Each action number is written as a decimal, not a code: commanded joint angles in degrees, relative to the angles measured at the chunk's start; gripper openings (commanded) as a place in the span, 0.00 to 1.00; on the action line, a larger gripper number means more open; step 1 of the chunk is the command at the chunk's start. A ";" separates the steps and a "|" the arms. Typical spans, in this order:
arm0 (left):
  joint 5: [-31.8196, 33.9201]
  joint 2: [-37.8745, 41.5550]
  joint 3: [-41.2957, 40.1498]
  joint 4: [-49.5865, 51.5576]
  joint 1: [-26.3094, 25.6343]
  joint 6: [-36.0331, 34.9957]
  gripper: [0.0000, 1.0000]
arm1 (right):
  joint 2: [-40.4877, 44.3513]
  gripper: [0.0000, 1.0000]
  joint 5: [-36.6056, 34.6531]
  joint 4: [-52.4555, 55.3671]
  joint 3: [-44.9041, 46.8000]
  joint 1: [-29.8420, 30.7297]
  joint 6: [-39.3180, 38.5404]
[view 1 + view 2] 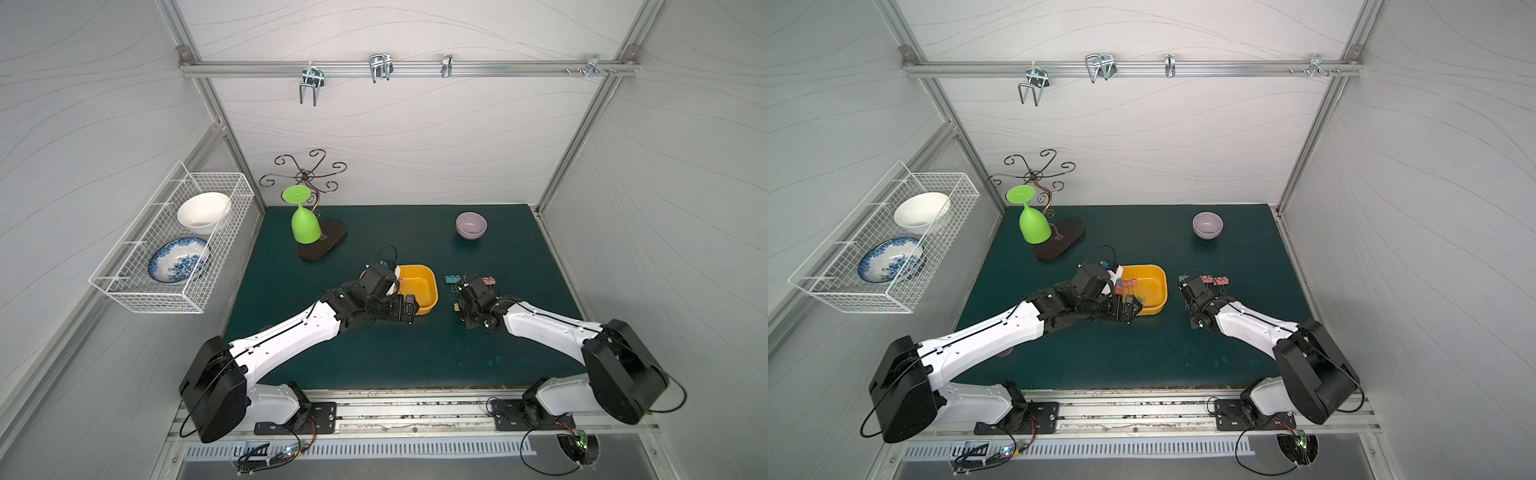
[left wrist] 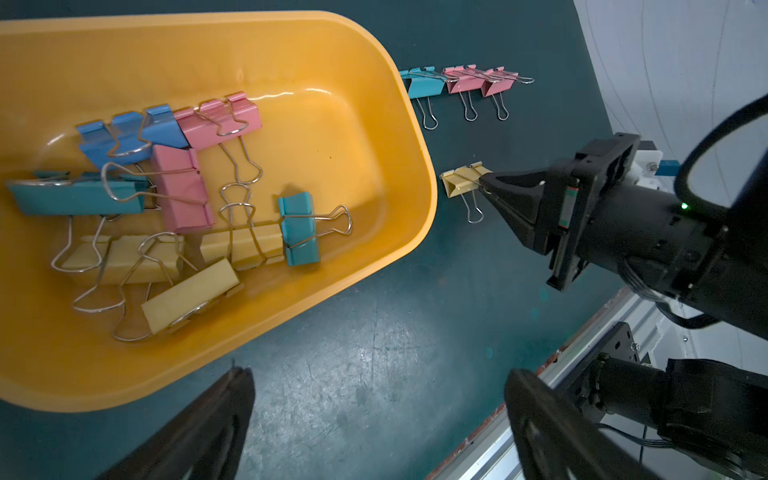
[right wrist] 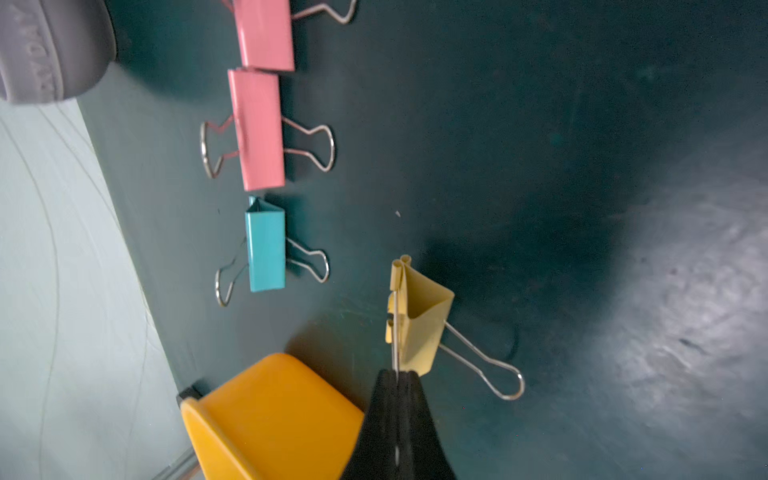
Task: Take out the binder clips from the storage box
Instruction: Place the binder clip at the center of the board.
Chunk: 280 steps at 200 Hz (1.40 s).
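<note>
The yellow clip [image 3: 419, 328] is at the very tip of the right claw [image 3: 397, 376], which is pinched shut on its wire handle. The clip points straight out from the claw, just beside the storage box [image 3: 270, 407]. Most of the other binder clips [image 2: 183, 199] lie in the box, just ahead of the left claw [image 2: 376, 380]. That claw is wide open and empty, and it is the nearer one to them.

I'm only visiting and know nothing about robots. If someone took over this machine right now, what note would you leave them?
Left gripper: open, empty, beside the storage box.
Right gripper: shut on the wire handle of a yellow clip, outside the box, at the mat.
Done: one teal clip and two pink clips lie in a row on the mat.
Left: about eight binder clips in the box. Release the yellow one, then carry on.
</note>
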<state>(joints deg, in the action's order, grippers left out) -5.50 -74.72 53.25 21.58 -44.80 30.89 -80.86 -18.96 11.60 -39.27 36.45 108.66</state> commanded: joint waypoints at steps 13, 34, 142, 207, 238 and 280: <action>2.87 2.47 1.98 -0.14 0.11 -2.50 0.98 | -5.39 0.00 1.56 1.69 -4.13 -0.85 1.67; 2.73 2.38 2.81 1.59 0.07 -2.69 0.99 | -7.69 0.00 3.66 1.71 -4.57 -0.80 2.65; 2.18 2.82 3.03 2.32 0.44 -2.42 0.99 | -4.04 0.15 3.15 2.55 -0.13 0.07 3.28; 1.57 2.47 3.24 2.41 0.50 -2.08 0.99 | -1.23 0.31 5.95 0.06 -0.43 -3.64 -7.25; 1.25 2.38 3.51 2.49 0.50 -2.06 0.99 | 0.26 0.34 6.82 0.45 -0.53 -4.37 -9.75; 2.09 3.04 3.12 2.94 0.54 -2.15 0.99 | 5.87 0.40 5.60 5.58 -0.24 -4.57 -13.73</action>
<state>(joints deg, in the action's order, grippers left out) -3.66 -72.77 53.89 24.14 -44.62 29.15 -78.94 -12.75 12.14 -39.13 32.32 98.89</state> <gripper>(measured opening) 0.986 0.387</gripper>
